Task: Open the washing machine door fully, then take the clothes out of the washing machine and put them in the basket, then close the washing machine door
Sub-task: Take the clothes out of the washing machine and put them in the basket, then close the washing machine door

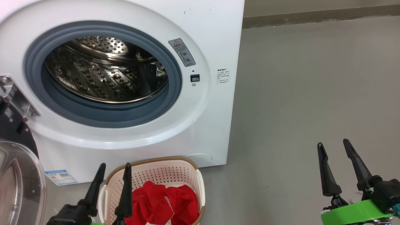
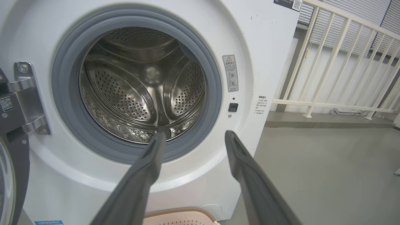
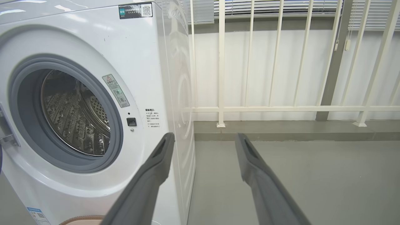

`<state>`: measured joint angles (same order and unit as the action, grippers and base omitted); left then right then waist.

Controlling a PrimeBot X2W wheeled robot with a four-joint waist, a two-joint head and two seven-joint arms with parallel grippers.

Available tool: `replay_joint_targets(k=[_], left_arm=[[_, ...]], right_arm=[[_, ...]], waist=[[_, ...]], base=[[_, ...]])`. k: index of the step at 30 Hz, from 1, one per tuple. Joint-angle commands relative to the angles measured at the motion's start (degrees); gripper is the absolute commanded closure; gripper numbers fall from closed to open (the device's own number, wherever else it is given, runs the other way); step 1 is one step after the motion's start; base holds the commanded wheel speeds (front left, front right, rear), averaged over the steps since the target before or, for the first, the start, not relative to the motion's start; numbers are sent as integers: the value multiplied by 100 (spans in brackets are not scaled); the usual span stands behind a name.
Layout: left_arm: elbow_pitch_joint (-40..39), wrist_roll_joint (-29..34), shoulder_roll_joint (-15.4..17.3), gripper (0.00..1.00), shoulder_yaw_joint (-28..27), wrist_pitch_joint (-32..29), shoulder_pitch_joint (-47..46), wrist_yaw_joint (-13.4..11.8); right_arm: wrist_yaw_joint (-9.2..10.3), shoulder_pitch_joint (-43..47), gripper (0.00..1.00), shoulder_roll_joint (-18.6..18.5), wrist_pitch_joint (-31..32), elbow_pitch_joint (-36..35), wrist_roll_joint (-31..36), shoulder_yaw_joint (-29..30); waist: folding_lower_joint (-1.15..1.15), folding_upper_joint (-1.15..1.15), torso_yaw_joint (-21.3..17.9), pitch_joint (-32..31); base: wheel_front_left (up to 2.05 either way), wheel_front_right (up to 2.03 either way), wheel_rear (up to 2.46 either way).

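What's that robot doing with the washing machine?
The robot is emptying the washing machine. The red clothes already lie in the basket on the floor in front of it, and the drum looks empty. The door is swung open on the left. The robot's left fingers and right fingers are spread open and hold nothing. Shutting the door is the only job left.

Black-fingered right claw (image 1: 332, 142), green tape band (image 1: 356, 212)
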<state>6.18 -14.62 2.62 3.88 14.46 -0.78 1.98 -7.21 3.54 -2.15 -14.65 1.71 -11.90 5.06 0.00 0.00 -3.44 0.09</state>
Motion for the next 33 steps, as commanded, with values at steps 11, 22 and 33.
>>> replay_joint_targets(k=[11,22,33], left_arm=[[-184,57,40,0,-245,53,-51,-48],[-148,156,35,0,-248,53,-87,-160],[-178,135,31,0,-212,53,-81,-132]], right_arm=[[-28,-108,0,-73,-35,-160,74,-105],[-28,-122,0,-73,-35,-150,70,-116],[-28,-108,0,-73,-35,-161,75,-110]], waist=[[0,0,12,8],[0,0,33,31],[0,0,89,6]], base=[[0,0,0],[-61,44,17],[-182,168,14]])
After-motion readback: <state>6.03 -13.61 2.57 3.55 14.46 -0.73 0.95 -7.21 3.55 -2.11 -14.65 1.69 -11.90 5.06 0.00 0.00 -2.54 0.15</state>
